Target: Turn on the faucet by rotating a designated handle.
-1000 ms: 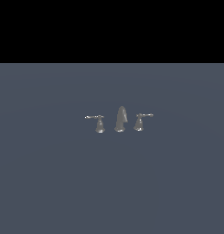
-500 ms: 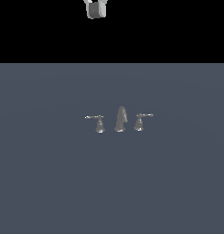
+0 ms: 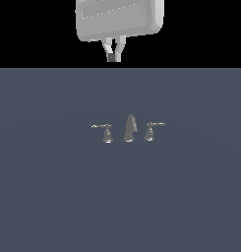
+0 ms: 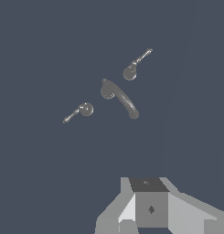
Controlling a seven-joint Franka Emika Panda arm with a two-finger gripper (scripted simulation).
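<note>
Faucet [image 3: 130, 129] untouched, gripper [image 3: 113, 57] high above, fingers nearly together, empty

The faucet [image 3: 130, 129] looked like polished grey metal, smooth and glossy, with small bright glints along the spout [image 3: 131, 127]. The handle [image 3: 151, 130] and its twin [image 3: 105, 132] had the same shiny metal finish, their thin levers catching light. The worktop [image 3: 120, 197] was a flat, matt slate-blue surface without texture. The pincer [image 3: 113, 55] appeared as smooth, pale grey plastic, matt.
</note>
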